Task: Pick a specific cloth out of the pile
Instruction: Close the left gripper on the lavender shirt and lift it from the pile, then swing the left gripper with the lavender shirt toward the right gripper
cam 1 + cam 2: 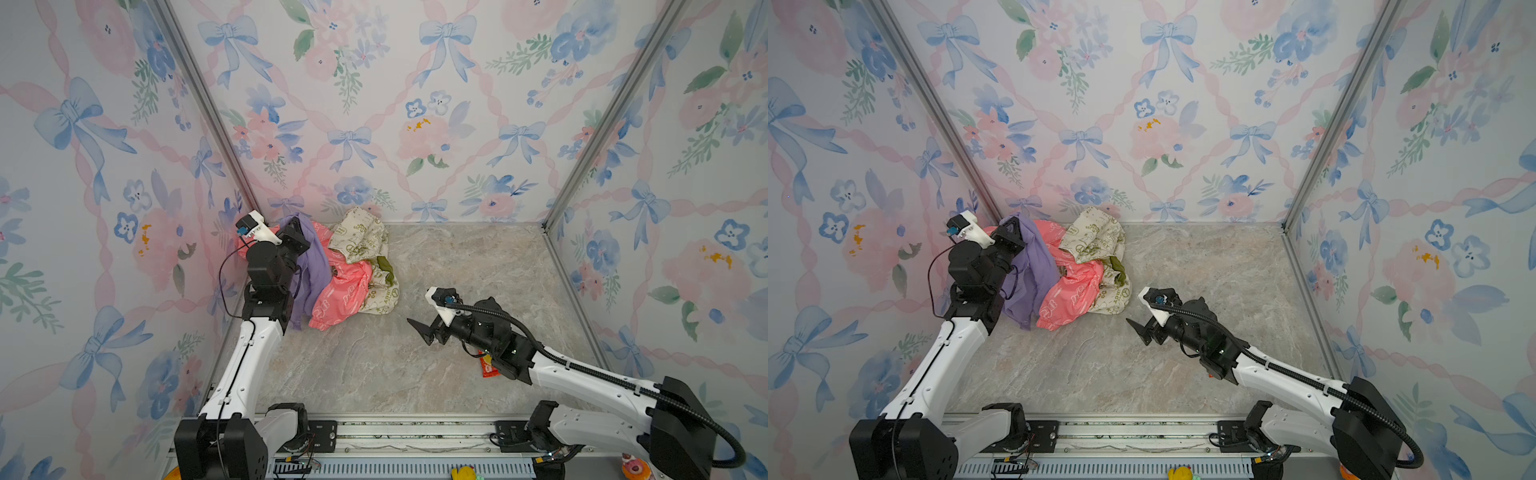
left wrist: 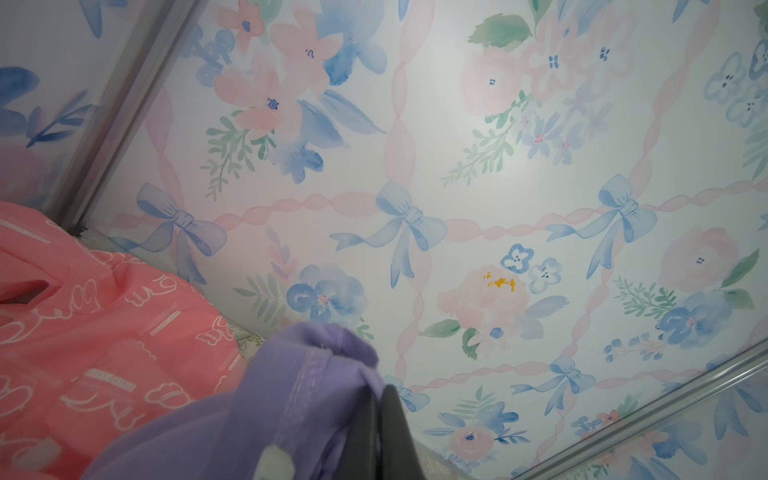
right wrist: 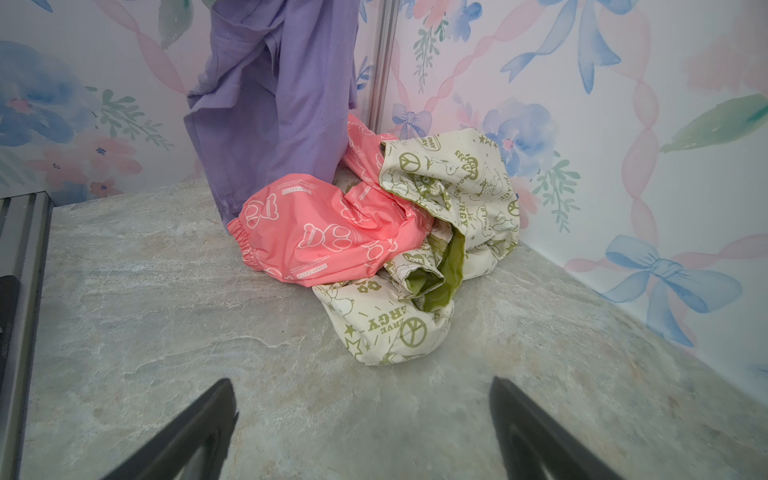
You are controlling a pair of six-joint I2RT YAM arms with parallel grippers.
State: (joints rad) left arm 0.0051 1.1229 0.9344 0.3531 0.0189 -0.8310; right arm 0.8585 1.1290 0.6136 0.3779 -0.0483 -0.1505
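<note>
1. Marbled tabletop, far-left corner: left gripper is pinching the cloth, which is hanging beside the pile.
2. Its hem is apparently lying behind the pink garment; pulling away risks dragging that along.
3. Small pinch risks slipping.
4. Right gripper is waiting near-right, jaws spread, empty.

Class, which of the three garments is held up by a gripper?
The plain lavender cloth, pinched by the left gripper; the pink garment and cream garment lie heaped.
</note>
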